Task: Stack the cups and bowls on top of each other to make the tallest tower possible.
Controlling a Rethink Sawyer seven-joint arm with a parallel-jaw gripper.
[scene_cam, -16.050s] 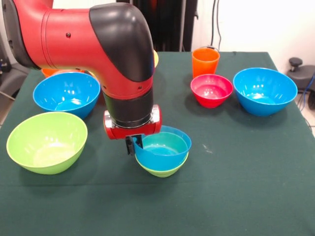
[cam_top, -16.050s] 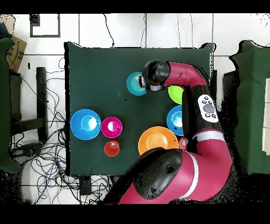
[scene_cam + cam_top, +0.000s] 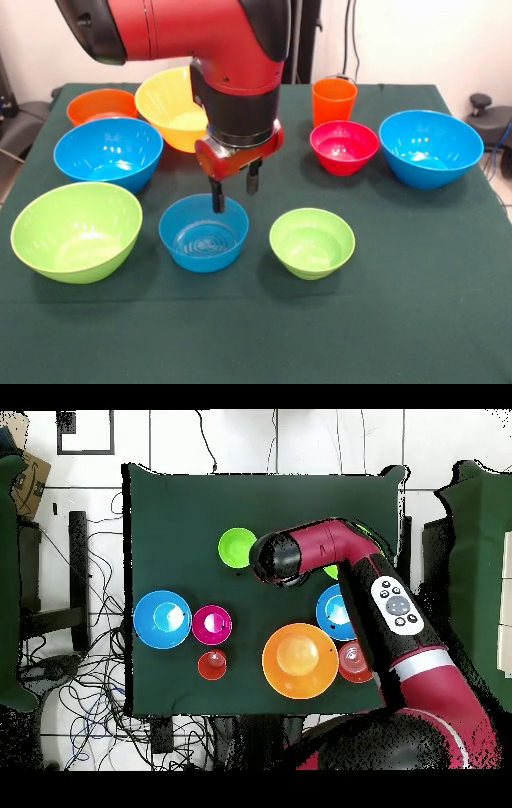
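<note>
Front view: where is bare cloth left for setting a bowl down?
The near strip of green tablecloth in front of the large lime plastic bowl, small blue bowl and small green bowl is free. The far left is crowded with bowls.

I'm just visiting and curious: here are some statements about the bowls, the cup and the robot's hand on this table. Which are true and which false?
1. The small blue plastic bowl and the small green plastic bowl stand side by side, not nested. True.
2. The robot's hand is gripping the orange plastic cup. False: it is above the small blue bowl's far rim, open and holding nothing.
3. The red-pink plastic bowl stands just in front of the orange cup. True.
4. A tall tower of bowls is already standing. False: every bowl sits singly on the green tablecloth.
</note>
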